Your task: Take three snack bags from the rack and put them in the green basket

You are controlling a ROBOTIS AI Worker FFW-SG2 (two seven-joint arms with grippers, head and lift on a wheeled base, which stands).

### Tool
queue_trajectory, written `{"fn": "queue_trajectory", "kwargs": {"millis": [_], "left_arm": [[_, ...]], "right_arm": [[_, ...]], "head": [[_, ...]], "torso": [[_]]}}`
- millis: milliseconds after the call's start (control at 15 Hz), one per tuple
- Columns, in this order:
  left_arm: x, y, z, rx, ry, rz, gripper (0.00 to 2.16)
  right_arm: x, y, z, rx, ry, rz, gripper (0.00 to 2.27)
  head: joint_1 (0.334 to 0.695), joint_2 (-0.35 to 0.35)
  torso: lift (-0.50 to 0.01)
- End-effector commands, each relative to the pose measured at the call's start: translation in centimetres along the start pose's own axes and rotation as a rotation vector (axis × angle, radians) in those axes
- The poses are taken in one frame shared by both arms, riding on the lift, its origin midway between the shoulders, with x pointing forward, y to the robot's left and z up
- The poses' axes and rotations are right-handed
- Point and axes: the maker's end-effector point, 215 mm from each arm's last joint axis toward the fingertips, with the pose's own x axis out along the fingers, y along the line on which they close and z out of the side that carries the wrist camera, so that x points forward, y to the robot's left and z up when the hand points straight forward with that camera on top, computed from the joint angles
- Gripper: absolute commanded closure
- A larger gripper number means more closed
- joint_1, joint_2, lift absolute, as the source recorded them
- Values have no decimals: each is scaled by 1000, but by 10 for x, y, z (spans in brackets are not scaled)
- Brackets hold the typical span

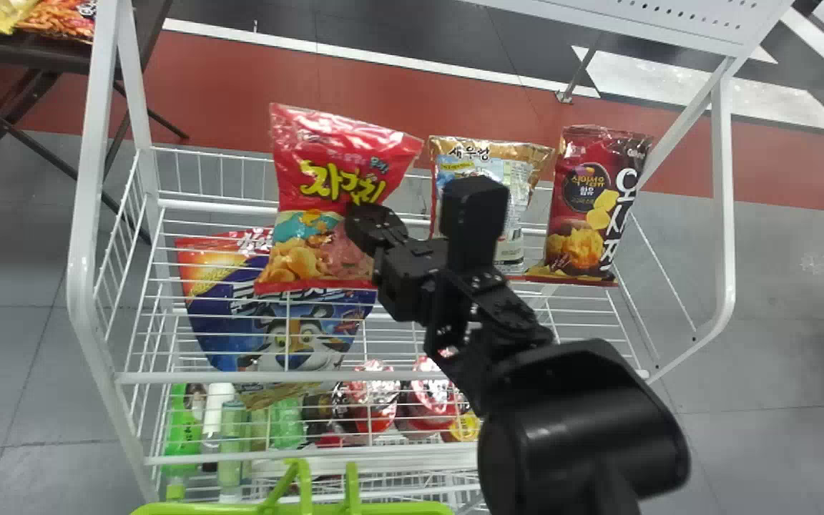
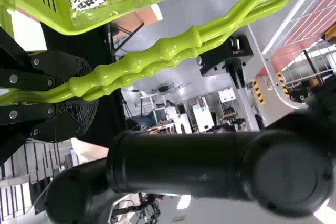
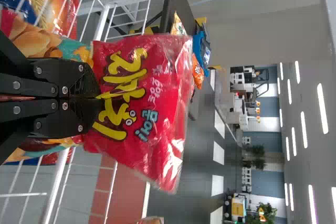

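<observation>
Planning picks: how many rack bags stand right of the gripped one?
2: the gold-topped bag, partly behind the right arm; the dark red bag, farther right. Others may be hidden.

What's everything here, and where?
Wire rack: 1, white, centre
Crinkled foil bag: 1, red, rack's left
Glossy snack bag: 1, gold top, upper middle
Slim foil bag: 1, dark red, upper right
Cartoon tiger bag: 1, blue, lower left
Bottles, packs: several, green, red, bottom
Plastic basket: 1, green, before rack
Printed bag: 1, green, inside basket
Folding table: 1, black, left
Bags: several, orange, yellow, on table
Left gripper: 1, black, on basket
Right gripper: 1, black, on crinkled bag
</observation>
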Motion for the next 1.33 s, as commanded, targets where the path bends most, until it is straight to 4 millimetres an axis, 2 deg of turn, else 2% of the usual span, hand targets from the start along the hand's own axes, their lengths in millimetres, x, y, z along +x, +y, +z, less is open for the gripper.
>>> {"fn": "queue_trajectory", "kwargs": {"millis": [0, 333, 467, 600, 733, 800, 1000, 1133, 1267], "left_arm": [[-2, 2, 4, 2, -9, 7, 2128], [-2, 6, 19, 21, -20, 25, 2132], [-1, 6, 25, 24, -35, 22, 2132], [1, 8, 32, 34, -43, 32, 2132], [4, 9, 36, 48, -37, 42, 2132], [5, 10, 37, 52, -35, 48, 2132], [6, 10, 38, 55, -33, 47, 2132], [6, 9, 36, 52, -32, 42, 2128], [8, 7, 35, 49, -33, 36, 2128]], "right_arm": [[-44, -12, 9, 22, 19, -18, 2017], [-165, -35, -23, 100, 208, -35, 2017], [-207, -53, -32, 144, 244, -53, 2017], [-246, -66, -57, 252, 337, -41, 2017], [-277, -61, -84, 380, 446, -17, 2017], [-291, -50, -96, 446, 500, 10, 2017], [-304, -29, -108, 484, 560, 58, 2017], [-300, -13, -115, 482, 588, 101, 2017], [-297, 6, -140, 452, 670, 122, 2017]], "head": [[695, -350], [695, -350], [695, -350], [695, -350], [695, -350], [695, -350], [695, -350], [695, -350], [695, -350]], "torso": [[-6], [-6], [-6], [-6], [-6], [-6], [-6], [-6], [-6]]}}
